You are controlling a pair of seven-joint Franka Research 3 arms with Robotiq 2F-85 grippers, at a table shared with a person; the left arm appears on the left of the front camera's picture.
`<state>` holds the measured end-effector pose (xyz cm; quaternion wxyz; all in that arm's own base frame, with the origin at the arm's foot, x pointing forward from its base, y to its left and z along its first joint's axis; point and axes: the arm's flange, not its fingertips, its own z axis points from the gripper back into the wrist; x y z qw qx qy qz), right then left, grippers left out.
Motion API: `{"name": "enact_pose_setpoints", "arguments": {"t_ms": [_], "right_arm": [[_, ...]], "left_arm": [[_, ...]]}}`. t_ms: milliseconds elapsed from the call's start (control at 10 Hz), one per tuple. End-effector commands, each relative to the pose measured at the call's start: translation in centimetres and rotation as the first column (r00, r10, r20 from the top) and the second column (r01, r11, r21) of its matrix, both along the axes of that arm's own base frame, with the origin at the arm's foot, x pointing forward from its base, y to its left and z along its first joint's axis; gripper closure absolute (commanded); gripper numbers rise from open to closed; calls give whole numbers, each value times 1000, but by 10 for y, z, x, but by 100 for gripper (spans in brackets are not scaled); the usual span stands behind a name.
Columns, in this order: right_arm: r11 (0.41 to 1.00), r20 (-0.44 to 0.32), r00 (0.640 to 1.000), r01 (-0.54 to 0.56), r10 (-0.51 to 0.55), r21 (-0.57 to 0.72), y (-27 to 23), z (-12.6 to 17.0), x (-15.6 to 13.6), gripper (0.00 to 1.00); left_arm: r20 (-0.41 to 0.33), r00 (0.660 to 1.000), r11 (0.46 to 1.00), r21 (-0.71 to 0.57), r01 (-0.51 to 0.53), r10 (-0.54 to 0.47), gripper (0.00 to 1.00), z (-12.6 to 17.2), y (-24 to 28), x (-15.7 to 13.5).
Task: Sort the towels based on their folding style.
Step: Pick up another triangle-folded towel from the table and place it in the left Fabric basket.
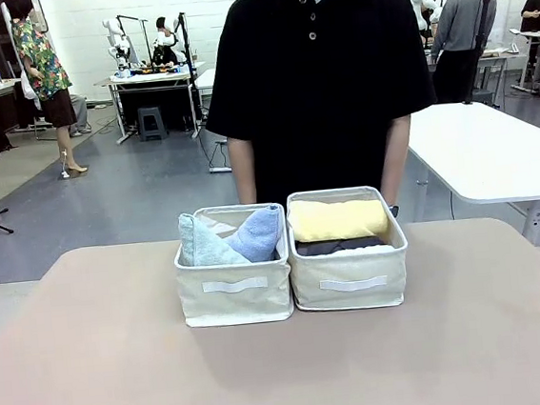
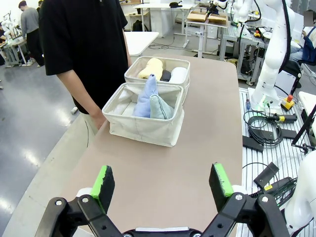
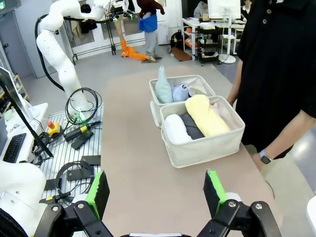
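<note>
Two cream bins stand side by side mid-table. The left bin [image 1: 234, 306] holds the two cone-folded towels, pale green-grey [image 1: 201, 247] and light blue [image 1: 259, 234]. The right bin [image 1: 351, 300] holds rolled towels: yellow [image 1: 339, 220] on top, dark grey [image 1: 336, 246] under it. In the right wrist view a white roll [image 3: 176, 129], the grey roll [image 3: 191, 127], the yellow roll [image 3: 205, 114] and a sliver of pale pink [image 3: 217, 105] lie in the near bin. My left gripper [image 2: 162, 180] and right gripper [image 3: 156, 191] both hang open and empty, well short of the bins.
A person in a black shirt [image 1: 315, 74] stands at the far edge right behind the bins, arms down. The beige table [image 1: 95, 372] is bare around the bins. Cables and arm bases [image 2: 269, 74] sit off the table's side.
</note>
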<state>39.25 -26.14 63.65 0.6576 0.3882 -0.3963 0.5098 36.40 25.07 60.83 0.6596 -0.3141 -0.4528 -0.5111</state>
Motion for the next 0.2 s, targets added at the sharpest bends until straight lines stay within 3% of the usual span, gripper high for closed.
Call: {"name": "enact_pose_setpoints", "arguments": {"t_ms": [0,100], "right_arm": [[1000,4,1000,-12,12,-3,-1,0,0,0],[1000,4,1000,-12,12,-3,-1,0,0,0]], "left_arm": [[15,1000,1000,-10,-1,1,0,1,-1,-1],[15,1000,1000,-10,-1,1,0,1,-1,-1]]}}
